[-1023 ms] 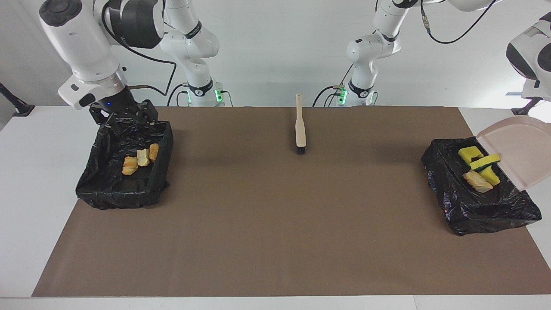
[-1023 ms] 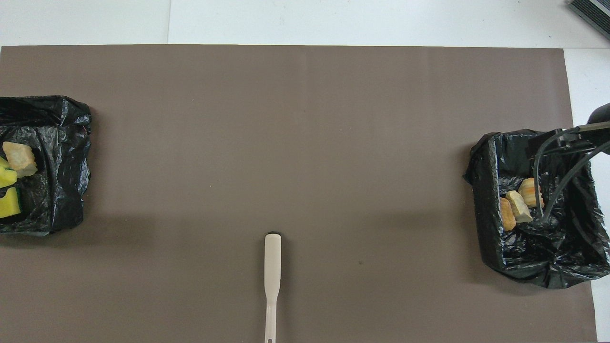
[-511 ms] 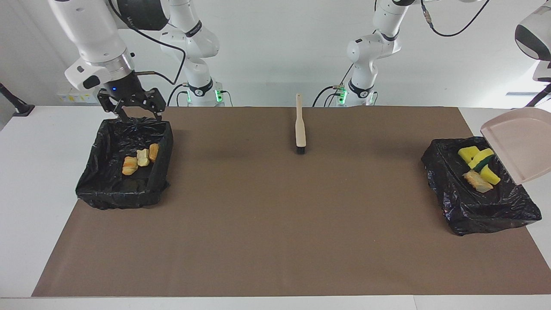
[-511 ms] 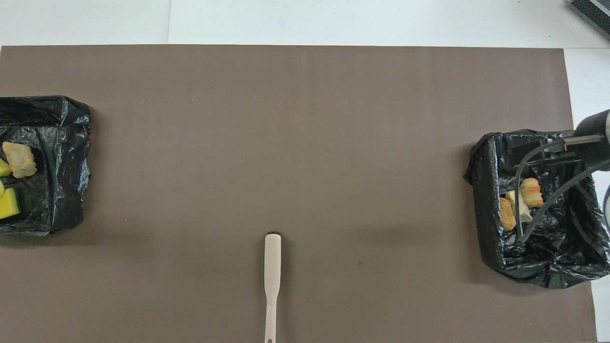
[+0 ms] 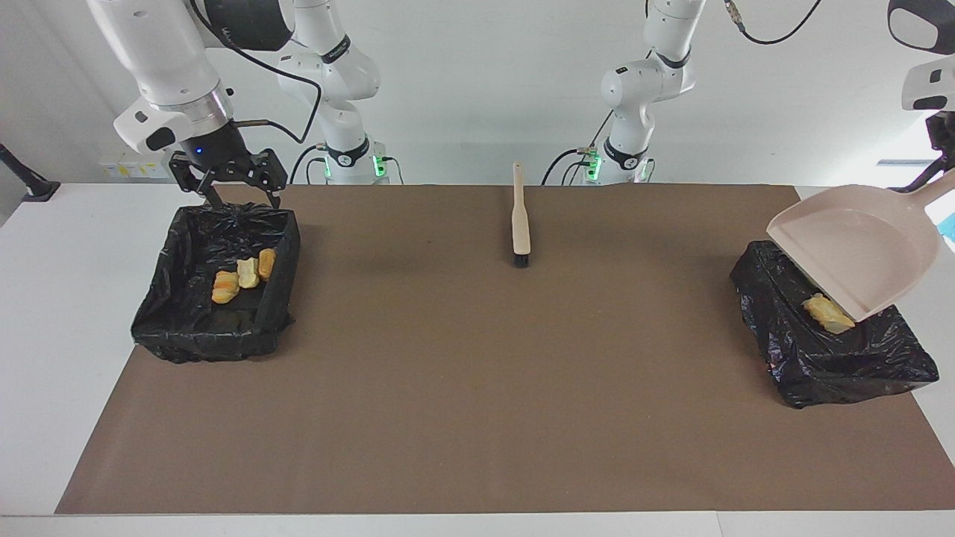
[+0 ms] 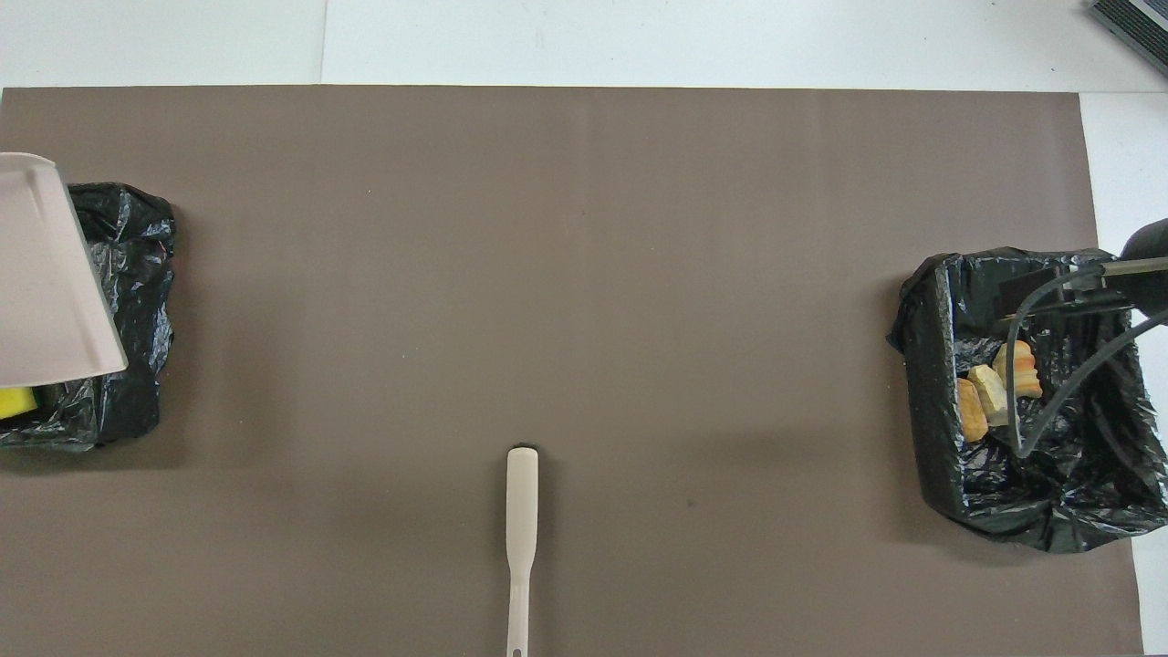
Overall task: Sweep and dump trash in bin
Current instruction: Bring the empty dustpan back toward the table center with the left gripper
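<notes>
My left gripper [image 5: 941, 153] holds the pink dustpan [image 5: 858, 250] by its handle, tilted, mouth down, over the black-lined bin [image 5: 835, 365] at the left arm's end. One bread piece [image 5: 827, 313] shows in that bin. The overhead view shows a bit of yellow sponge [image 6: 16, 400] beside the dustpan [image 6: 46, 274]; the other scraps there are hidden under the pan. My right gripper [image 5: 242, 195] is open and empty above the robot-side rim of the other bin [image 5: 186, 328], which holds three bread pieces [image 5: 242, 274].
The cream brush [image 5: 520, 216] lies on the brown mat [image 5: 477, 388] in the middle, near the robots, bristles pointing away from them. It also shows in the overhead view [image 6: 521, 529]. The right arm's cables hang over its bin [image 6: 931, 365].
The left arm lifted and swung the dustpan over its bin, so it now covers the sponge pieces. The right gripper stayed above the rim of its bin.
</notes>
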Action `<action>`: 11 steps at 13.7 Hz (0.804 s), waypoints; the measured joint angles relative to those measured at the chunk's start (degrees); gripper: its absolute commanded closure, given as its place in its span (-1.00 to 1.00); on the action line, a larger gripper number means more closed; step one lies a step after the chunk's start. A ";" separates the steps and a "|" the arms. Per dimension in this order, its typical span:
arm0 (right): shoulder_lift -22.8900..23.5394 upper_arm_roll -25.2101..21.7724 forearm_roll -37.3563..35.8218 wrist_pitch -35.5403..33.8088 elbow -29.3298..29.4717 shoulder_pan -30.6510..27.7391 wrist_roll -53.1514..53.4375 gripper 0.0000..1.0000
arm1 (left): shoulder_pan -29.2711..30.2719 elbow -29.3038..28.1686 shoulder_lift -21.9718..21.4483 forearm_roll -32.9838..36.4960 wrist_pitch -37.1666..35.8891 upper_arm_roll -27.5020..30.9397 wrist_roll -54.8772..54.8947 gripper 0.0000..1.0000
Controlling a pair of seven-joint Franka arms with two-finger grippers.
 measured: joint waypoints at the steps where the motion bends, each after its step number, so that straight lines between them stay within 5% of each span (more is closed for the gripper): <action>1: 0.00 0.02 0.00 0.00 -0.05 0.00 0.00 -1.00 | -1.25 -0.03 -0.11 -1.24 -2.66 -1.32 -4.51 1.00; 6: 0.00 0.08 0.00 0.03 -0.11 0.06 -0.05 -1.00 | -9.95 -3.69 -2.74 -10.55 -9.61 -4.30 -29.87 1.00; 11: 0.00 0.04 0.00 0.03 -0.18 0.03 -0.06 -1.00 | -21.48 -11.67 -5.26 -20.47 -5.59 -4.60 -62.00 1.00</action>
